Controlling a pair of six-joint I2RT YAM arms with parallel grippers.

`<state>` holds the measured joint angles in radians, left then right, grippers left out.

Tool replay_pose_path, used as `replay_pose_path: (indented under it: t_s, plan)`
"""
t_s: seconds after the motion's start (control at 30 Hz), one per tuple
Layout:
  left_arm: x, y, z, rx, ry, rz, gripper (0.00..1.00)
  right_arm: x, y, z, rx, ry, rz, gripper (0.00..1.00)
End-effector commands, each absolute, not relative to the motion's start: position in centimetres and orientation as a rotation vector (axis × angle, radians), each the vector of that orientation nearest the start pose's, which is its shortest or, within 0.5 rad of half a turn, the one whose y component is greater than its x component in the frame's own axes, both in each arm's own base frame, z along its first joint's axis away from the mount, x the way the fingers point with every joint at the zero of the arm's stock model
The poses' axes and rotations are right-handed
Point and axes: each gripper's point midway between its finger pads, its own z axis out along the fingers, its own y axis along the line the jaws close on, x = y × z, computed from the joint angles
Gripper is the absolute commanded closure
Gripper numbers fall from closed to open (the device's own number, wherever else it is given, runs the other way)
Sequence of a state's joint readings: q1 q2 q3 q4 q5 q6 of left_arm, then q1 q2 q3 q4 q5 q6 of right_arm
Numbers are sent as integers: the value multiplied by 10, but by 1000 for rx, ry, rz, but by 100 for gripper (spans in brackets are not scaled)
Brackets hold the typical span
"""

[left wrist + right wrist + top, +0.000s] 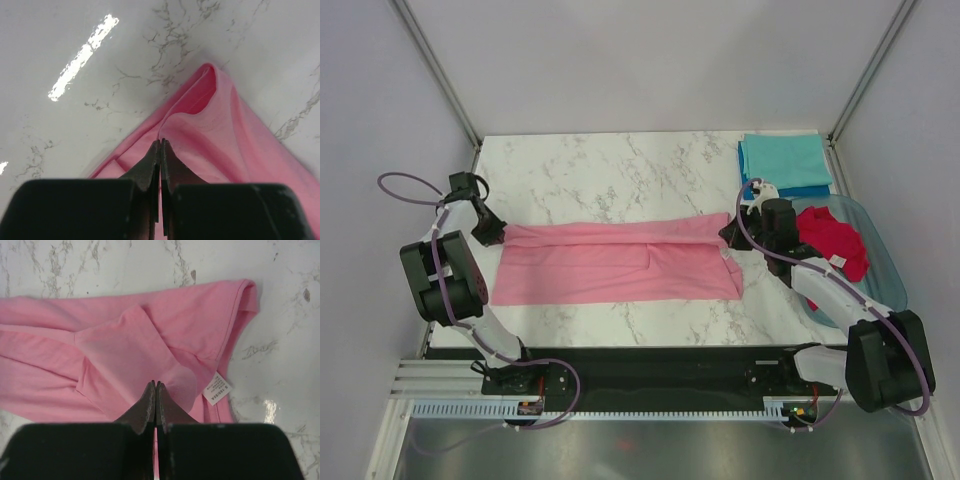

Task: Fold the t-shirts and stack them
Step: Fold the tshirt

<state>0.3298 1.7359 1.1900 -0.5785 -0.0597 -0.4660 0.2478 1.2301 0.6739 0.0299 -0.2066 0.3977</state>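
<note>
The light pink soft cloth t-shirt (620, 262) lies flat on the white marble-patterned bench (620, 170), folded lengthwise into a long band that runs from left to right across the middle. One layer overlaps another, with a step in the cloth near the centre.

At the band's far left corner, the left fingers (492, 232) are clenched on the fabric. In the left wrist view these fingers (152, 160) are pressed tight together, and a ridge of the pink cloth (240, 145) rises up to their tips off the bench (75, 125).

At the far right corner, the right fingers (730, 236) are likewise clamped on the shirt. In the right wrist view the fingers (149, 400) are closed on a thin fold of the pink cloth (125, 340). A white printed care label (218, 389) lies just beside them, near the hemmed edge.

At the bench's far right corner sits a folded teal cloth t-shirt (782, 155), lying on a folded blue cloth t-shirt (810, 190) whose edge shows along the near side. Nearer, right of the right arm, a crumpled crimson red t-shirt (832, 240) with a small white tag (838, 261) rests in a clear bluish plastic tub (885, 270).
</note>
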Motion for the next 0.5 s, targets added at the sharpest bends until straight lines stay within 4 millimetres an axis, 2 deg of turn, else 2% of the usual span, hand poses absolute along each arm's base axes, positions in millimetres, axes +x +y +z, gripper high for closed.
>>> replay_pose_path:
  t_s: [0.0, 0.03, 0.23, 0.4, 0.47]
  plan:
    - [348, 122, 58, -1013, 2495, 113, 98, 330, 142, 129, 29, 2133, 593, 100]
    - [347, 120, 57, -1013, 2501, 101, 98, 326, 143, 124, 32, 2144, 586, 100]
    - [348, 118, 71, -1021, 2458, 80, 98, 323, 145, 134, 34, 2127, 587, 100]
    - [338, 120, 65, -1050, 2478, 119, 82, 314, 143, 131, 35, 2141, 582, 100]
    - [335, 121, 62, -1060, 2483, 130, 82, 309, 144, 126, 37, 2157, 598, 100]
